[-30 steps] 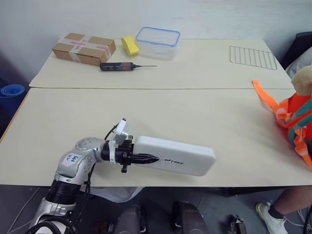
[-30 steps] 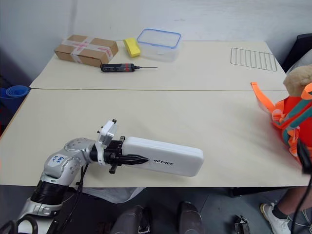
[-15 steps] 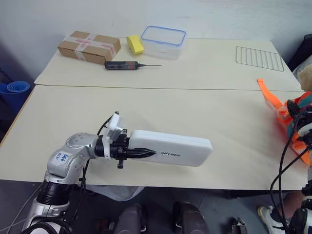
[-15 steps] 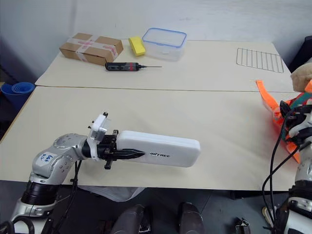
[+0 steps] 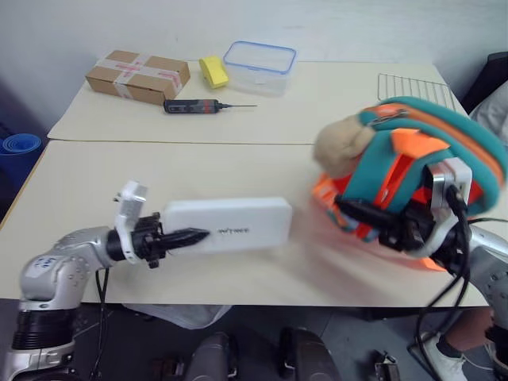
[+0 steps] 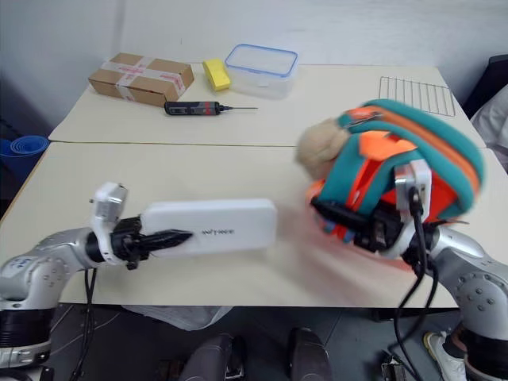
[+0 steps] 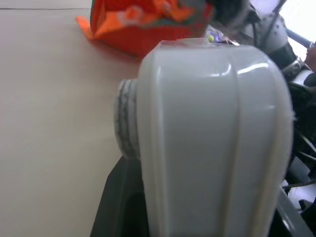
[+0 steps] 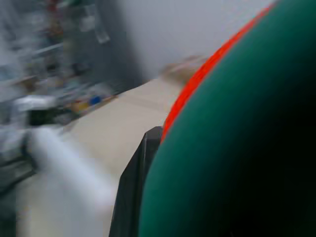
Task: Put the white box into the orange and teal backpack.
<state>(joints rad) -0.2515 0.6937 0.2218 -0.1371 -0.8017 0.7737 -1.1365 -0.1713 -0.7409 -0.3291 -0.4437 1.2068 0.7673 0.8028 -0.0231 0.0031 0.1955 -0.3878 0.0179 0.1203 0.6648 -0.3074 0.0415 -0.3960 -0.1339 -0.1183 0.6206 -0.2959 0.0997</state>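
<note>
Nearest the robot, along the front edge of the near table (image 5: 79, 198), the left gripper (image 5: 181, 236) pinches one end of the white box (image 5: 230, 225), its black fingers (image 5: 190, 236) clamped over the box's short end. The box is held level, its long axis running across the table toward the right, dark lettering facing the robot. Just beyond its free end, apart from it by a small gap, sits the orange and teal backpack (image 5: 429, 159), carried by the right gripper (image 5: 369, 216), whose fingers are pressed together on the bag's orange underside webbing. The bag is blurred; its teal rim arches over the top and the tan plush toy (image 5: 340, 147) hangs on the side facing the box. In the left wrist view the box's rounded end (image 7: 207, 143) fills most of the frame, with the orange bag (image 7: 143, 24) beyond it. Farther off, on the rear table (image 5: 333, 111), lie a black and red screwdriver (image 5: 198, 105), a taped cardboard box (image 5: 136, 77), a yellow sponge (image 5: 211, 71), a clear blue-rimmed container (image 5: 258, 67), and a wire rack (image 5: 405, 83) at the right.
</note>
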